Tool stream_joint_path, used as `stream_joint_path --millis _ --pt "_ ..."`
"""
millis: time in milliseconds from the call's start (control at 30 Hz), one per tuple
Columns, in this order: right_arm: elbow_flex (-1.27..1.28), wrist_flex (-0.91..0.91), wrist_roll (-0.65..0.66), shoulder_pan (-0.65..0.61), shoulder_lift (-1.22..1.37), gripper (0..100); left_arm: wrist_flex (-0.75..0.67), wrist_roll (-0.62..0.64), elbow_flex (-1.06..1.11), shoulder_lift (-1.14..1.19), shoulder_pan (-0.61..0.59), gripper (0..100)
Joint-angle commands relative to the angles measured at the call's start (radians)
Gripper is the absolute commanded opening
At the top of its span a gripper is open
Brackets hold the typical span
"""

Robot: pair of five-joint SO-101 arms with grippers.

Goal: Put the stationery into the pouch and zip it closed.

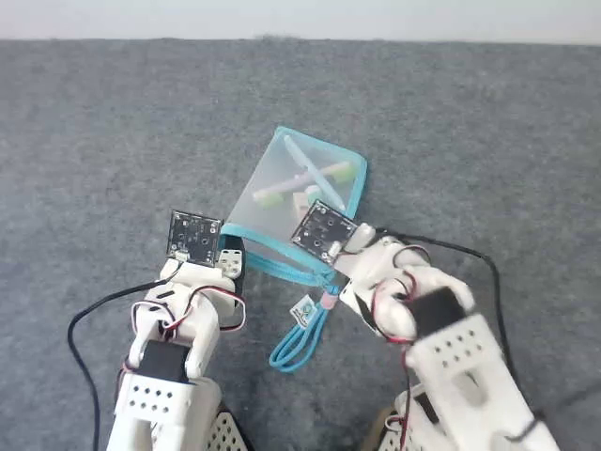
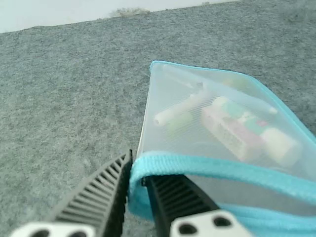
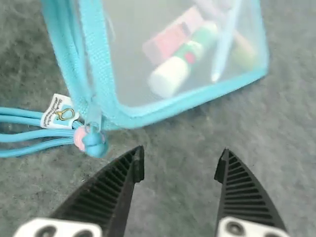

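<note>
A translucent, turquoise-trimmed pouch lies flat on the grey carpeted desk, with the stationery inside it: pens, a white-capped stick and a pink eraser-like block. The left end effector is clamped on the pouch's trimmed corner at one end of the zipper edge. At the other end, the right end effector hangs just above the desk, its fingers spread apart, near the beaded zipper pull and the blue cord loop.
</note>
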Motion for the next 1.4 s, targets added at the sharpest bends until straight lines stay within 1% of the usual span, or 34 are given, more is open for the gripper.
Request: stream_joint_path --millis 0,133,267,300,367,433,467,600,667,800,900,967,1133,1267,1367 --pt "0.000 -0.107 0.015 -0.077 0.122 23.4 -0.031 -0.003 -0.025 -0.003 -0.006 1" --pt "-0.002 -0.219 0.017 -0.102 0.200 23.4 -0.032 -0.003 -0.019 -0.005 -0.003 1" --pt "-0.002 -0.274 0.025 -0.120 0.228 23.4 -0.034 -0.003 -0.019 -0.005 -0.002 1" --pt "0.000 -0.263 0.046 -0.130 0.228 23.4 -0.034 -0.003 -0.019 -0.005 -0.002 1" --pt "0.000 -0.171 0.123 -0.131 0.225 23.2 -0.034 -0.003 -0.019 -0.005 -0.002 1" --pt "0.009 -0.125 0.183 -0.111 0.226 23.2 -0.034 -0.003 -0.019 -0.005 -0.002 1" --pt "0.029 -0.140 0.192 -0.102 0.226 23.3 -0.035 -0.003 -0.021 -0.005 -0.002 1" --pt "0.127 -0.311 0.207 -0.101 0.226 23.4 -0.034 -0.003 -0.022 -0.005 0.000 1" --pt "0.158 -0.358 0.229 -0.101 0.236 23.4 -0.032 -0.003 -0.022 -0.005 0.000 1" --pt "0.161 -0.409 0.218 -0.093 0.225 23.2 -0.034 -0.003 -0.022 -0.005 0.000 1" --pt "0.161 -0.539 0.129 -0.096 0.225 23.1 -0.034 -0.003 -0.022 -0.005 0.000 1" --pt "0.160 -0.591 0.098 -0.096 0.225 23.1 -0.034 -0.003 -0.021 -0.005 0.000 1" --pt "0.140 -0.582 0.095 -0.087 0.213 23.1 -0.034 -0.003 -0.021 -0.005 0.000 1" --pt "0.141 -0.510 0.095 -0.019 0.113 23.1 -0.034 -0.003 -0.021 -0.005 0.000 1" --pt "0.143 -0.486 0.094 -0.010 0.027 23.1 -0.035 -0.003 -0.022 -0.005 0.012 1"
